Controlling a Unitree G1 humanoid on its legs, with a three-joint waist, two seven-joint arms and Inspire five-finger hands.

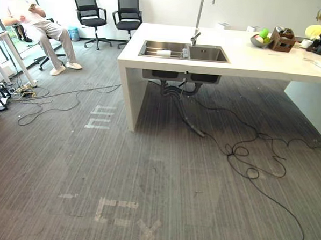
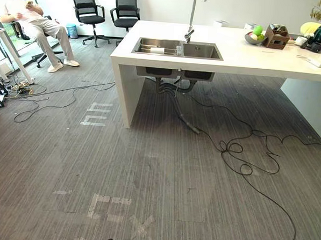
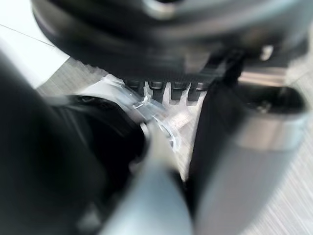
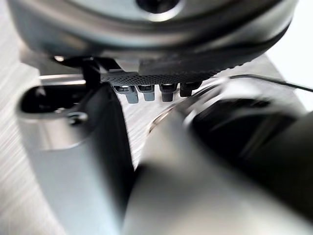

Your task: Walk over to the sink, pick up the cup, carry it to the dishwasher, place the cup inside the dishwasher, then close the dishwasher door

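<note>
A white counter island (image 1: 234, 56) stands ahead at the far side of the carpet. Set into it is a steel double sink (image 1: 183, 51) with a tall faucet (image 1: 198, 20). In the sink's left basin lies a small white cup (image 1: 163, 53), also seen as the cup (image 2: 156, 50). My left hand (image 3: 161, 90) hangs at my side with relaxed fingers and holds nothing. My right hand (image 4: 146, 92) hangs the same way, far from the sink.
Black cables (image 1: 244, 156) loop over the carpet below and right of the sink. A person (image 1: 36, 22) sits at the back left beside two black office chairs (image 1: 91, 11). A fruit bowl (image 1: 260, 39) and a brown box (image 1: 283, 39) stand on the counter's right.
</note>
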